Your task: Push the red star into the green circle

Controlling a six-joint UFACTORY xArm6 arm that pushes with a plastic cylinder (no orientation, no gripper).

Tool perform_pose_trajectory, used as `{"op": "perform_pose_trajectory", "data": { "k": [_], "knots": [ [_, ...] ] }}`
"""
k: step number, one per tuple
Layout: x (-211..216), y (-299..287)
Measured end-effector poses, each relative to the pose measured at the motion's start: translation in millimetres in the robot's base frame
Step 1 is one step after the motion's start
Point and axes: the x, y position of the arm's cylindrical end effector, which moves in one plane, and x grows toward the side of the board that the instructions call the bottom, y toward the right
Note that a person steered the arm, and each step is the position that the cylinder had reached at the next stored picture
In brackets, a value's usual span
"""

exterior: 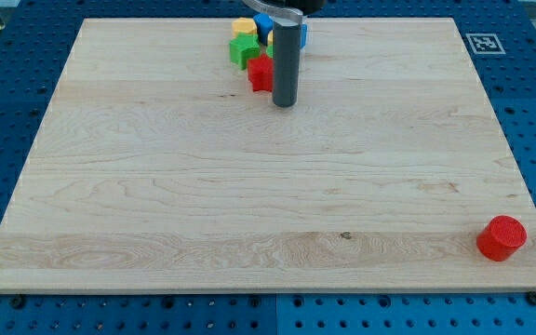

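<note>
Blocks are clustered near the view's top edge of the wooden worktop (249, 186). The red star (260, 71) is seen at the cluster's lower side, just below a green star. A yellow block (243, 26) and a blue block (264, 22) are placed behind them. My tip (284, 102) is set just to the view's right of the red star; whether they touch cannot be told. No fingers are fitted, so nothing is grasped. A red cylinder (502, 237) is seen well apart, at the view's bottom right.
</note>
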Motion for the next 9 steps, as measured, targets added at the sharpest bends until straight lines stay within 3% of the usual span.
{"op": "perform_pose_trajectory", "data": {
  "k": [7,9],
  "knots": [
    [-18,-44],
    [28,-44]
  ]
}}
